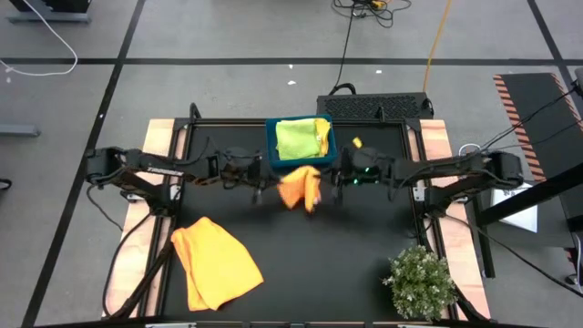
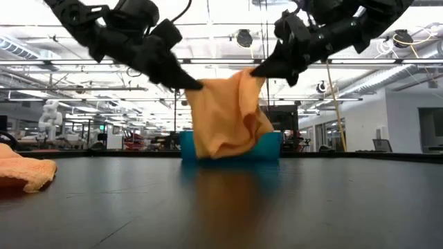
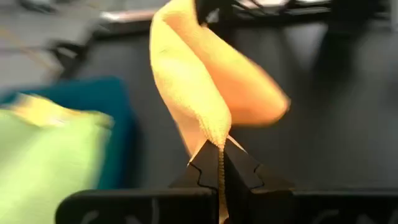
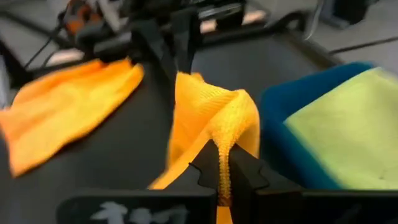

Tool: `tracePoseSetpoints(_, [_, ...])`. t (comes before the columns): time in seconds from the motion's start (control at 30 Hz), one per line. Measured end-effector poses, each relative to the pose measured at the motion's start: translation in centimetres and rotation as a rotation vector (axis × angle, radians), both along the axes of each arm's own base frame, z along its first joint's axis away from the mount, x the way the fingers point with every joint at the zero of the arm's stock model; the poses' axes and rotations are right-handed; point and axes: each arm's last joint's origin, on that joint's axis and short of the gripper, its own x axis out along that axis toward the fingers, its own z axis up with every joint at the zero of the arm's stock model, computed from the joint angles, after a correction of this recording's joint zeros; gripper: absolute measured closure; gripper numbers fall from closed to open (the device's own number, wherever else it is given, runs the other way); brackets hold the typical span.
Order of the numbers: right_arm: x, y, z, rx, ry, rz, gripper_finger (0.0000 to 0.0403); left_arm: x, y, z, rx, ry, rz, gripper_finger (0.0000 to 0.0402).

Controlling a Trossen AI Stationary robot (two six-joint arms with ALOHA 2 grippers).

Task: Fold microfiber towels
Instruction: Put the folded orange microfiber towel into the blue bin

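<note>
An orange towel [image 1: 299, 187] hangs in the air between my two grippers, just in front of the teal tray [image 1: 271, 155]. My left gripper [image 1: 264, 189] is shut on its left top corner, my right gripper [image 1: 321, 179] on its right top corner. The lime green towel [image 1: 301, 138] lies in the tray on a pale yellow one [image 1: 321, 123]. A second orange towel [image 1: 214, 260] lies loosely spread on the table at the near left. My left gripper pinches the towel's edge [image 3: 219, 146] between its two fingertips, at an upper corner, coming slanting down from the table's left. The towel hangs below, slack. My right gripper pinches a bunched edge [image 4: 224, 149] at the other upper corner, slanting down from the right. The towel sags between the two holds [image 2: 228, 104], clear of the table.
A small bushy plant [image 1: 421, 282] stands at the near right corner. A dark block [image 1: 375, 106] sits beyond the table's far edge. Bare black table [image 1: 337, 255] lies in front of the hanging towel.
</note>
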Motion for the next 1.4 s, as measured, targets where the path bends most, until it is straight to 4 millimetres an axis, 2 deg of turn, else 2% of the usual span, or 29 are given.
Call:
tracePoseSetpoints(0.17, [-1.4,-2.6,1.6,-0.035,-0.064,-0.102,0.0400,0.2,1.4,1.8,0.126,0.002,0.091,0.0390])
tracePoseSetpoints(0.33, [-2.2,-4.7,1.7,-0.041,-0.056,-0.180,0.0400,0.4,3.2,3.6,0.136,0.001,0.146,0.0397])
tracePoseSetpoints(0.53, [-2.9,-6.0,1.5,-0.076,-0.034,-0.190,0.0401,0.6,4.9,5.8,0.160,0.045,0.181,0.0393])
tracePoseSetpoints(0.73, [-3.1,-6.8,1.9,-0.206,-0.044,-0.186,0.0401,0.3,6.5,7.2,0.224,0.054,0.250,0.0391])
tracePoseSetpoints(1.0, [-3.3,-7.8,2.6,-0.268,-0.100,-0.218,0.0401,-0.2,7.9,7.6,0.242,0.048,0.288,0.0392])
tracePoseSetpoints(1.23, [-3.3,-8.6,1.9,-0.255,-0.069,-0.243,0.0401,-0.4,8.3,7.5,0.241,0.051,0.304,0.0397])
tracePoseSetpoints(1.4, [-2.8,-9.0,0.8,-0.267,-0.019,-0.237,0.0401,-0.1,8.5,6.8,0.237,0.087,0.310,0.0390])
